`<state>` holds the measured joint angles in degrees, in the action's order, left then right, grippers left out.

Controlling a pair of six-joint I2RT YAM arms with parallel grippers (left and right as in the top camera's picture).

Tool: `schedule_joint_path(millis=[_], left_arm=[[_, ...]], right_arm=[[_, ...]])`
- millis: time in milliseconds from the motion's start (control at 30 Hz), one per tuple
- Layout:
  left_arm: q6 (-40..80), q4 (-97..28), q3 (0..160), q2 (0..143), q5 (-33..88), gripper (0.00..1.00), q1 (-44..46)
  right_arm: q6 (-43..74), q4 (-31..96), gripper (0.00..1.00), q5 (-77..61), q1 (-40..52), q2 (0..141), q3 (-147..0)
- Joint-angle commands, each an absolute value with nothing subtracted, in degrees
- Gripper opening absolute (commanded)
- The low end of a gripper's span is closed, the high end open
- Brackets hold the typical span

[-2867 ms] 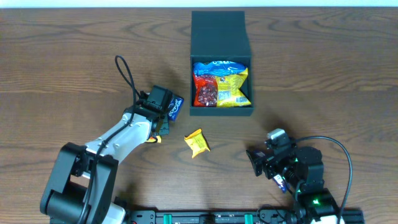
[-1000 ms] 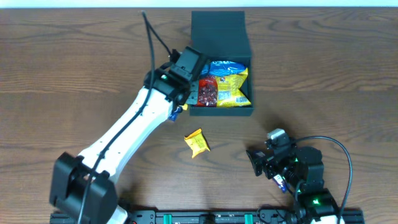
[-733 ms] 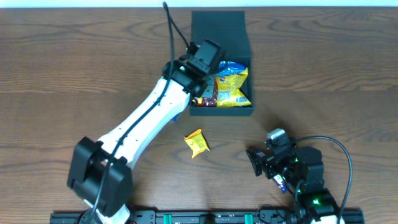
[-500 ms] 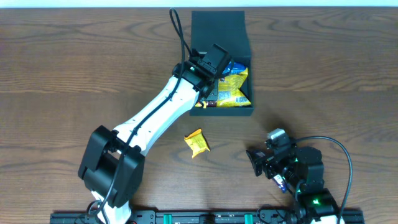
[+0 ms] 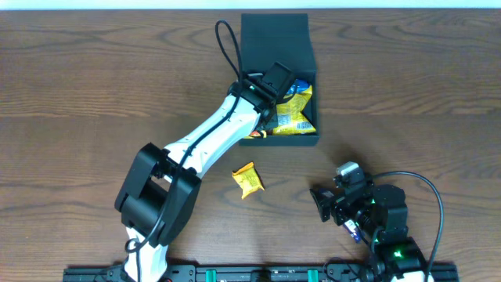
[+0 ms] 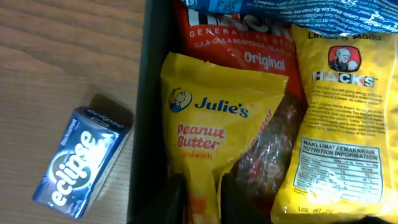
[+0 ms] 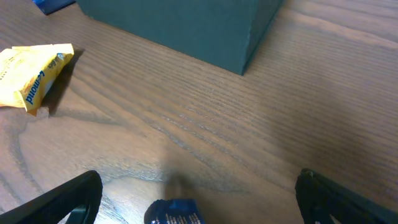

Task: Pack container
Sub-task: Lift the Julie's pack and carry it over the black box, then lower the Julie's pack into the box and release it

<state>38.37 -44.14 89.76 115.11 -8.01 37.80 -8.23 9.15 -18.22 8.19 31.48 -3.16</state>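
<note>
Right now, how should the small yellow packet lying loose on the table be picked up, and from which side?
Come straight down on the yellow packet and pinch across its shorter width at mid-length. It lies flat on the table, skewed, so no edge offers a side grip. The open right gripper looks nearest.

Your left arm (image 5: 211, 141) has smooth white shells on its long links and matte black housings at the joints, with one big black block (image 5: 156, 196) near its base. A thin black cable (image 5: 225, 43) makes a loop by the wrist. On the left gripper (image 6: 208, 188) you see two dark, blurred fingers (image 6: 176, 200).

Your right arm (image 5: 374, 211) is compact and almost all black. It has a pale grey cap (image 5: 347, 168), a small green light (image 5: 399, 253) and a curved black cable (image 5: 427, 192). The right gripper (image 7: 199, 180) has black fingers (image 7: 65, 202) with rounded ends.

Both arms are mounted on a black rail (image 5: 235, 274) with green clips.
</note>
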Motion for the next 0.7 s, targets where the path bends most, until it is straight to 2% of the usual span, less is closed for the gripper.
schedule_joint_path(millis=[0, 200, 667], left_arm=[[39.20, -43.68, 90.78, 115.52, -9.43, 0.20, 37.98], [39.20, -43.11, 90.78, 115.59, -16.05, 0.15, 37.98], [38.74, -39.77, 90.43, 118.26, -18.00, 0.21, 38.09]], right_arm=[[-8.86, 9.19, 0.99, -18.24, 7.79, 31.35, -2.94], [-8.86, 9.19, 0.99, -18.24, 7.79, 31.35, -2.94], [-8.86, 9.19, 0.99, -18.24, 7.79, 31.35, -2.94]])
